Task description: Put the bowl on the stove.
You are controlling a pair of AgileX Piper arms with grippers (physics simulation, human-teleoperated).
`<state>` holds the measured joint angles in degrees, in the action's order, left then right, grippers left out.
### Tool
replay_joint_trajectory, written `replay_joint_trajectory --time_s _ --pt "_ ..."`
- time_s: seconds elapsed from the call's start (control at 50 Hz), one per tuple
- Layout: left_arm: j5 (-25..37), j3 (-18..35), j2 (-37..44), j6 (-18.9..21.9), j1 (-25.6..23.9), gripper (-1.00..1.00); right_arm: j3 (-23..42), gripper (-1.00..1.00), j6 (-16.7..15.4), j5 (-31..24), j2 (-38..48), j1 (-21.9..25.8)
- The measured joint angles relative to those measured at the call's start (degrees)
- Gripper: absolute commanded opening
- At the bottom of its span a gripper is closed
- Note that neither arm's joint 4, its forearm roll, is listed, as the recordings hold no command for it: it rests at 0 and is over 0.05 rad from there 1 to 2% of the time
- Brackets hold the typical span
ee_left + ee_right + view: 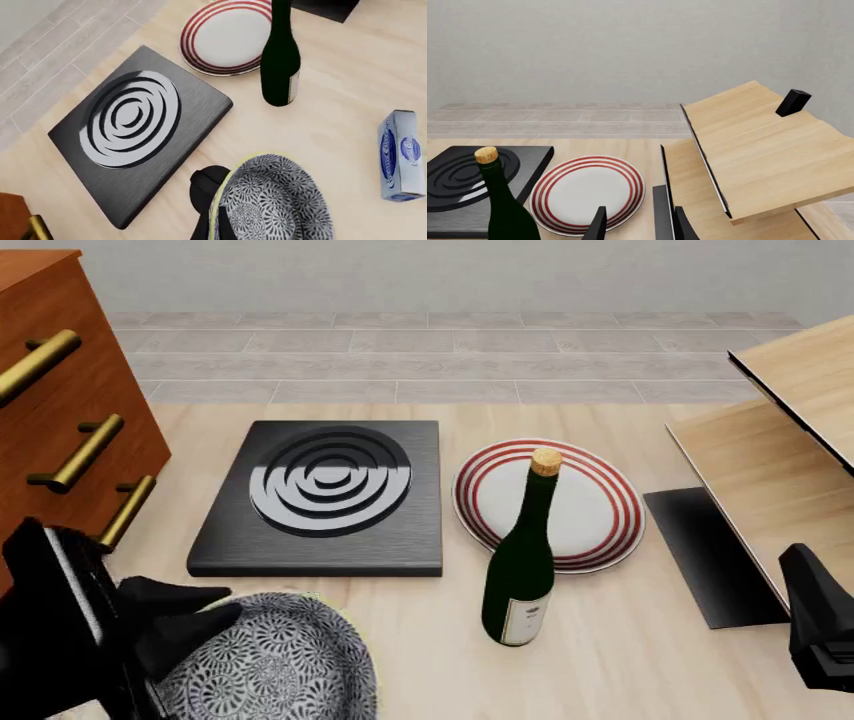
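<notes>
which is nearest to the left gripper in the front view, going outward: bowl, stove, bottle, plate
1. bowl, held at the left gripper, near left corner.
2. stove, just ahead of it.
3. bottle, to its right, mid-table.
4. plate, behind the bottle, farthest right.

A kitchen: stove (327, 495), plate (550, 502), wine bottle (523, 565), wooden drawers (60, 390).

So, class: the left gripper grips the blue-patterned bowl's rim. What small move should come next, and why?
Probably carry the blue floral bowl forward over the black square stove. The left gripper already pinches its rim, and the burner rings lie bare just ahead.
</notes>
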<state>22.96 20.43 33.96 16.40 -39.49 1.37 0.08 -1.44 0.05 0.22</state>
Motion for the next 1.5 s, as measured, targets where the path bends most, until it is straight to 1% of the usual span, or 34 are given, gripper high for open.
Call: replay_joint_trajectory --time_s 0.12,0.26,0.38,0.62,0.72,1.02,1.18,1.32,1.5 --pt "2.00 3.24 -4.24 -1.23 0.26 -1.00 0.00 1.00 0.00 0.00 0.00 0.00" --pt "1.38 6.03 -7.43 -2.94 2.29 -1.00 0.00 1.00 0.00 0.00 0.00 0.00" --pt "-1.72 7.40 -8.17 -5.36 5.48 -1.00 0.00 1.00 0.00 0.00 0.00 0.00" --pt "-10.54 7.26 -6.67 -11.29 11.07 -1.00 0.00 1.00 0.00 0.00 0.00 0.00" --pt "-14.26 7.18 -5.19 -14.46 13.20 -1.00 0.00 1.00 0.00 0.00 0.00 0.00" --pt "-28.77 6.82 2.92 -27.91 22.19 -1.00 0.04 1.00 0.00 0.05 0.09 0.05" --pt "-33.49 8.24 8.79 -34.16 25.22 -1.00 -0.01 1.00 0.00 0.12 0.11 0.07" --pt "-35.80 10.31 13.91 -37.95 26.69 -1.00 0.03 1.00 0.00 0.11 0.14 0.08" --pt "-37.41 14.41 21.00 -40.55 27.21 -1.00 0.19 1.00 0.00 -0.03 0.16 0.08"
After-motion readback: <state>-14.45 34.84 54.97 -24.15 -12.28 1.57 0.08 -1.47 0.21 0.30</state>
